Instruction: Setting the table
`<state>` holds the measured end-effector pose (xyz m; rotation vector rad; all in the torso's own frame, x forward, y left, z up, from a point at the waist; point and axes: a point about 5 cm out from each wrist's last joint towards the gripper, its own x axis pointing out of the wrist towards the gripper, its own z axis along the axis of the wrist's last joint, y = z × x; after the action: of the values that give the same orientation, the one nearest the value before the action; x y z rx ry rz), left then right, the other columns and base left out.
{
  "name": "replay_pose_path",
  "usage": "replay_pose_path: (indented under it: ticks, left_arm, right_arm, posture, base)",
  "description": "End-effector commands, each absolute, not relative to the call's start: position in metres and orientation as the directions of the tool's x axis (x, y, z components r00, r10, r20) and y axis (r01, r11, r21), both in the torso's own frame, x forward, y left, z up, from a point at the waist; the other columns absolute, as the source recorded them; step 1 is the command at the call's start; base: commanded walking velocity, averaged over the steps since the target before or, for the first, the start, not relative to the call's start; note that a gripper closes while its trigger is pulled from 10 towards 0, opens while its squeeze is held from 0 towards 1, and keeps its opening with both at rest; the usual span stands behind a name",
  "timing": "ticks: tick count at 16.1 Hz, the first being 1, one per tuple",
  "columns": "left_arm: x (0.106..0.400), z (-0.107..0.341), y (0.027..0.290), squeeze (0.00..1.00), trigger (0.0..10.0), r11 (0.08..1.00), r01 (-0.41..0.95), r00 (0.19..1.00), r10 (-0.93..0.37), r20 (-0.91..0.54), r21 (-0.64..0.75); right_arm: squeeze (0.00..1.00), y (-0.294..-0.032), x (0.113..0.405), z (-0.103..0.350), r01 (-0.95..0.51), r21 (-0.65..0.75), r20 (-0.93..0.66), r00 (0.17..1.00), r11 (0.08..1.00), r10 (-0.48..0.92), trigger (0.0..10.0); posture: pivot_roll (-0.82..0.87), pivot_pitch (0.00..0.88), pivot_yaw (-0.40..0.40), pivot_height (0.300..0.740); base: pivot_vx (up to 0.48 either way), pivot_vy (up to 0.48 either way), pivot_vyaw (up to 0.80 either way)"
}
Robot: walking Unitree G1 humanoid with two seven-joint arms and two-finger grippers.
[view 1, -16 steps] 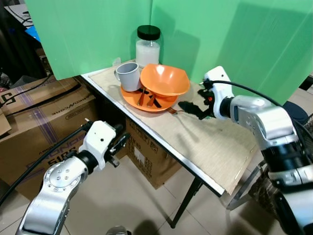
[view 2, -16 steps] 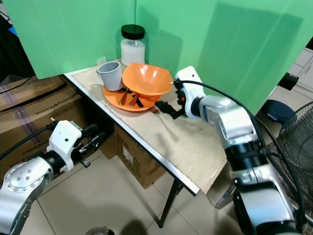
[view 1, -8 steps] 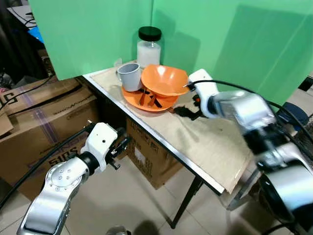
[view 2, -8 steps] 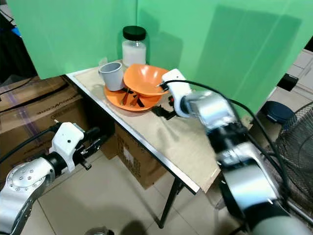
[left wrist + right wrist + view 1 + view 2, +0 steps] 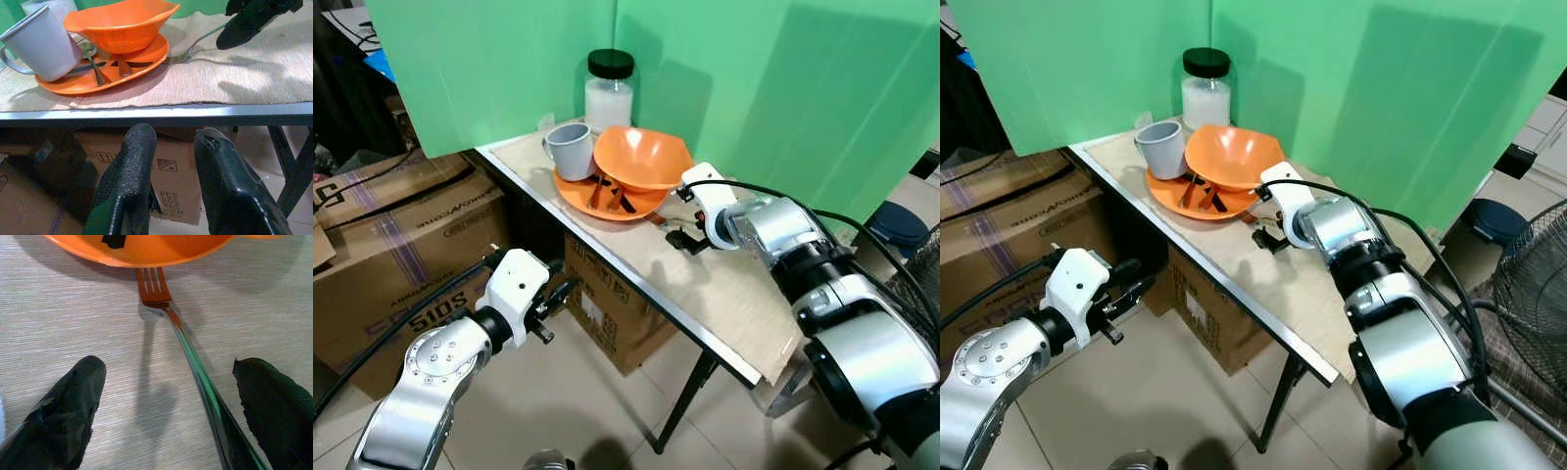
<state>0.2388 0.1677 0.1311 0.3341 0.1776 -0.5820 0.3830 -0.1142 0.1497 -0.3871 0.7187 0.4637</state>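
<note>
Two grippers are showing. Left gripper (image 5: 551, 311) is hovering just off the bench (image 5: 744, 294) edge beside cardboard boxes (image 5: 401, 235), its fingers (image 5: 128, 186) slightly apart and holding nothing. On the bench, a grey mug (image 5: 571, 151) and an orange bowl (image 5: 641, 159) are sitting on an orange plate (image 5: 592, 202), with a lidded jar (image 5: 609, 90) standing behind. Right gripper (image 5: 166, 416) is hovering low over the bench, fingers spread, straddling the fork (image 5: 188, 347), whose tines are lying just beside the plate rim.
</note>
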Motion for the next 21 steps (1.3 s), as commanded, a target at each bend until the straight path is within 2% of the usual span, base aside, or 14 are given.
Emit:
replay_pose_path:
  ticks: [1, 2, 3, 4, 6, 7, 8, 21]
  left_arm:
    - [0.238, 0.133, 0.165, 0.0, 10.0, 0.773, 0.581, 0.812, -0.525, -0.257, 0.257]
    - [0.238, 0.133, 0.165, 0.0, 10.0, 0.772, 0.582, 0.811, -0.525, -0.258, 0.256]
    - [0.237, 0.132, 0.165, 0.0, 10.0, 0.771, 0.584, 0.809, -0.527, -0.259, 0.255]
    - [0.237, 0.132, 0.165, 0.0, 10.0, 0.771, 0.585, 0.809, -0.528, -0.259, 0.254]
    - [0.237, 0.132, 0.165, 0.0, 10.0, 0.769, 0.587, 0.807, -0.53, -0.261, 0.252]
    - [0.237, 0.132, 0.165, 0.0, 10.0, 0.769, 0.589, 0.806, -0.531, -0.262, 0.25]
    - [0.236, 0.132, 0.165, 0.0, 10.0, 0.768, 0.59, 0.804, -0.533, -0.263, 0.249]
    - [0.236, 0.133, 0.164, 0.0, 10.0, 0.76, 0.604, 0.793, -0.544, -0.273, 0.241]
  right_arm:
    - [0.0, -0.12, 0.389, 0.157, -0.496, -0.206, -0.68, 0.692, 0.844, 0.241, 5.8]
    - [0.0, -0.12, 0.39, 0.157, -0.493, -0.207, -0.679, 0.694, 0.845, 0.239, 5.6]
    - [0.0, -0.12, 0.391, 0.156, -0.49, -0.212, -0.678, 0.697, 0.845, 0.233, 4.6]
    - [0.0, -0.12, 0.391, 0.156, -0.489, -0.214, -0.678, 0.697, 0.846, 0.232, 4.6]
    - [0.0, -0.121, 0.392, 0.155, -0.487, -0.223, -0.682, 0.697, 0.844, 0.222, 3.0]
    - [0.0, -0.121, 0.393, 0.154, -0.489, -0.229, -0.685, 0.695, 0.842, 0.217, 1.0]
    - [0.0, -0.121, 0.393, 0.153, -0.49, -0.233, -0.687, 0.694, 0.84, 0.214, 0.0]
    - [0.0, -0.129, 0.39, 0.14, -0.497, -0.289, -0.728, 0.669, 0.818, 0.15, 0.0]
  posture:
    - [0.13, 0.0, -0.097, 0.74]
    - [0.13, 0.0, -0.096, 0.74]
    - [0.13, 0.0, -0.099, 0.74]
    - [0.13, 0.0, -0.099, 0.74]
    - [0.13, 0.0, -0.099, 0.74]
    - [0.14, 0.0, -0.1, 0.74]
    - [0.14, 0.0, -0.1, 0.74]
    - [0.14, 0.0, -0.099, 0.74]
  base:
    - [0.0, 0.0, 0.0]
    - [0.0, 0.0, 0.0]
    - [0.0, 0.0, 0.0]
    - [0.0, 0.0, 0.0]
    - [0.0, 0.0, 0.0]
    - [0.0, 0.0, 0.0]
    - [0.0, 0.0, 0.0]
    - [0.0, 0.0, 0.0]
